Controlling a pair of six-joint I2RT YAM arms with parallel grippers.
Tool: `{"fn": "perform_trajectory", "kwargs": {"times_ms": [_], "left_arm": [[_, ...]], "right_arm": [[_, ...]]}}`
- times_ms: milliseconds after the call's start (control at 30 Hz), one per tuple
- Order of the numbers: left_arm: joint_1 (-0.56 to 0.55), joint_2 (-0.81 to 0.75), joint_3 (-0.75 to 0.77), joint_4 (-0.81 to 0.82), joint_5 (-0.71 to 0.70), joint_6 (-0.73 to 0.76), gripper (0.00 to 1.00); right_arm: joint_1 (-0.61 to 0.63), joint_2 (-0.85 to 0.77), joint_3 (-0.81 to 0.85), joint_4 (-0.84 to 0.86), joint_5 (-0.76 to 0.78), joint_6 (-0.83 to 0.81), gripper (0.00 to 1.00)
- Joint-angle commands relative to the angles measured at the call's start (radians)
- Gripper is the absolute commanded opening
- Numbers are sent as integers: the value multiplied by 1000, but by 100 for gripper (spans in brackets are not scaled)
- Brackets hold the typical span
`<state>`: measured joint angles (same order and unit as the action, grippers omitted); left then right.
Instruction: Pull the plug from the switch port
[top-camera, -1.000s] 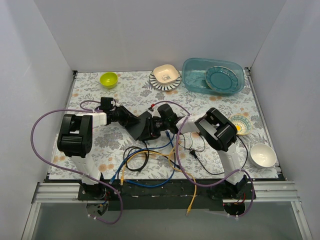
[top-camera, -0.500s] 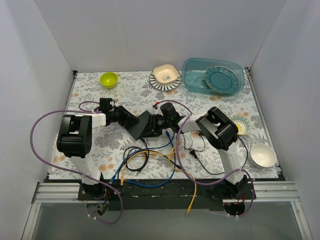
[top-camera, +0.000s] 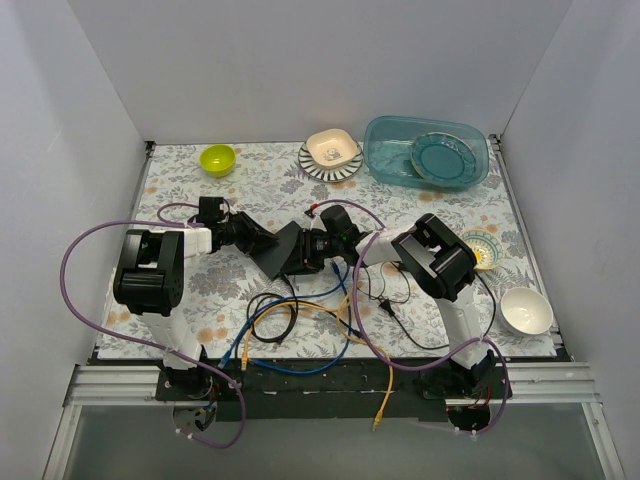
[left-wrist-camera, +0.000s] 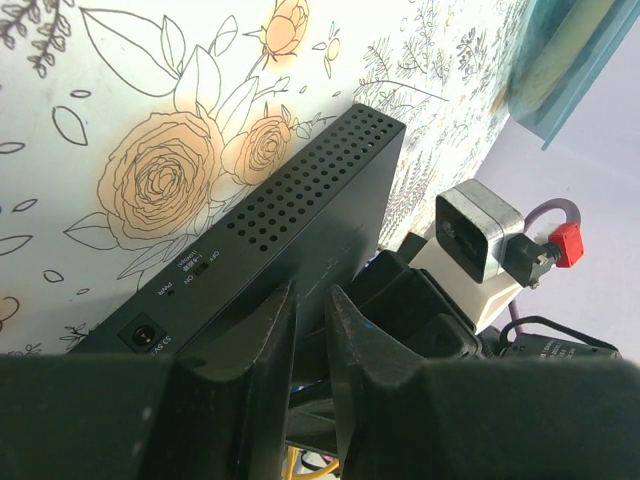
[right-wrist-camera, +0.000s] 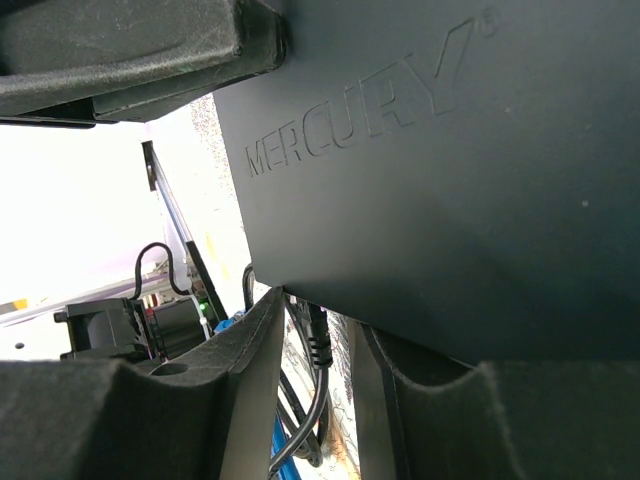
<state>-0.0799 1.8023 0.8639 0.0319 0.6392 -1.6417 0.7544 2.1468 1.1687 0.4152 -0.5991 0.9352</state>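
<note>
The switch is a flat black box held tilted up off the flowered table between both arms. In the left wrist view its vented side shows, and my left gripper is shut on its edge. In the right wrist view its lettered face fills the top. A black plug with a ribbed collar sits in the switch's lower edge, its cable hanging down. My right gripper is open and straddles the plug with small gaps on both sides. In the top view the left gripper and right gripper flank the switch.
Blue, yellow and black cables lie tangled in front of the switch. A green bowl, a striped plate with a square dish and a teal tub stand at the back. Two bowls sit at the right.
The right gripper has moved a little right and back, and the switch has shifted slightly with it. The left arm has hardly moved.
</note>
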Motion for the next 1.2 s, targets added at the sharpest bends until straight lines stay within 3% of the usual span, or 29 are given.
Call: {"fn": "perform_trajectory", "kwargs": {"times_ms": [0,433,867,967,1167], "left_arm": [[0,16,-46,-86,-92,29,20],[0,28,-45,-81,-87,26,20],[2,22,-51,-79,-95,28,20],[0,19,-51,-81,-96,29,20],[2,16,-55,-79,-96,29,20]], "right_arm": [[22,16,-12,-85,55,-50,39],[39,2,-73,-55,56,-35,39],[33,65,-44,31,50,105,31],[30,70,-34,30,53,108,28],[23,81,-70,79,38,137,7]]}}
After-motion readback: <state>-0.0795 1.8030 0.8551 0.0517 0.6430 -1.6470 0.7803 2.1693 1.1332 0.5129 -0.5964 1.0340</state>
